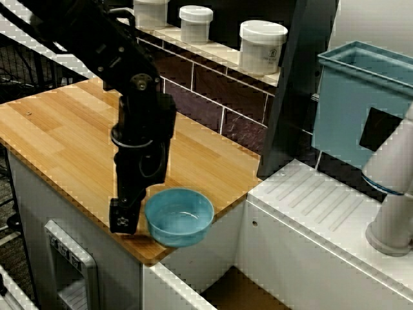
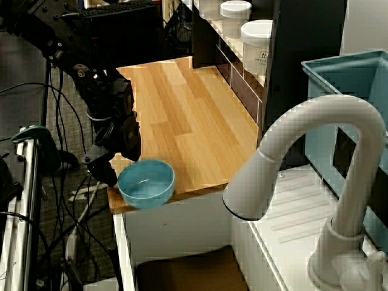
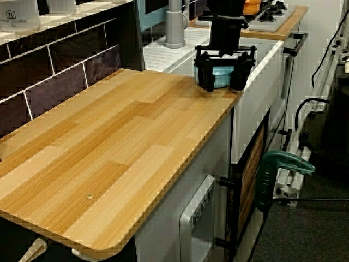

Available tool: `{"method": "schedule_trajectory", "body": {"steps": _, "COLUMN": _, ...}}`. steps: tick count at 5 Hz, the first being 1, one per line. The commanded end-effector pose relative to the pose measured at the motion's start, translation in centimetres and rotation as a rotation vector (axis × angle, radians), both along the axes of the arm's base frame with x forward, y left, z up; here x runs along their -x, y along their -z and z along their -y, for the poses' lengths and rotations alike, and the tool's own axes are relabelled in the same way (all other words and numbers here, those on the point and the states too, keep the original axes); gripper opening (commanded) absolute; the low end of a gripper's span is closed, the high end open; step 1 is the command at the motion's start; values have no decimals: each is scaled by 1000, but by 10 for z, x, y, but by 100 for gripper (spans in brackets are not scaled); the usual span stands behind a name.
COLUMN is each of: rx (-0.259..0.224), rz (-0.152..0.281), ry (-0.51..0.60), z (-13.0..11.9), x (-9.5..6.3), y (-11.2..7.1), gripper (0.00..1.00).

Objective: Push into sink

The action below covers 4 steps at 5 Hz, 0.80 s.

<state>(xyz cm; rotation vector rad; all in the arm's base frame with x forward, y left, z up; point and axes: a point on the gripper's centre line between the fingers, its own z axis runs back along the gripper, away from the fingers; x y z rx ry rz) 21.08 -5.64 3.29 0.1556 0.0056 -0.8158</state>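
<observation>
A: What is seen at the left of the wooden desk [image 1: 71, 129]?

B: The black arm [image 1: 139, 123] is reached down over the near corner, and its gripper [image 1: 124, 216] is set low at the desk edge. In the view along the desk, the jaws are seen spread apart, nothing being clamped between them.

A: And what is found just right of that?

B: A light-blue bowl [image 1: 179, 216] is seen upright, touching or just beside the gripper, and it rests at the desk's corner with part of its body overhanging the edge.

A: Where is the sink placed?

B: The sink [image 2: 182, 270] is set further right and lower, just past that corner; its white walls and brownish floor are shown. A white faucet [image 2: 315, 157] is mounted beyond it.
</observation>
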Motion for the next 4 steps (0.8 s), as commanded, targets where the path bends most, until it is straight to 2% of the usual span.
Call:
{"method": "schedule_trajectory", "body": {"steps": 1, "rx": 33, "rz": 27, "ry": -47, "z": 9, "x": -16, "y": -7, "gripper": 100}}
{"method": "schedule_trajectory", "body": {"steps": 2, "rx": 23, "rz": 49, "ry": -72, "z": 14, "x": -21, "y": -5, "gripper": 100}}
{"method": "schedule_trajectory", "body": {"steps": 4, "rx": 41, "rz": 26, "ry": -90, "z": 22, "x": -35, "y": -4, "gripper": 100}}
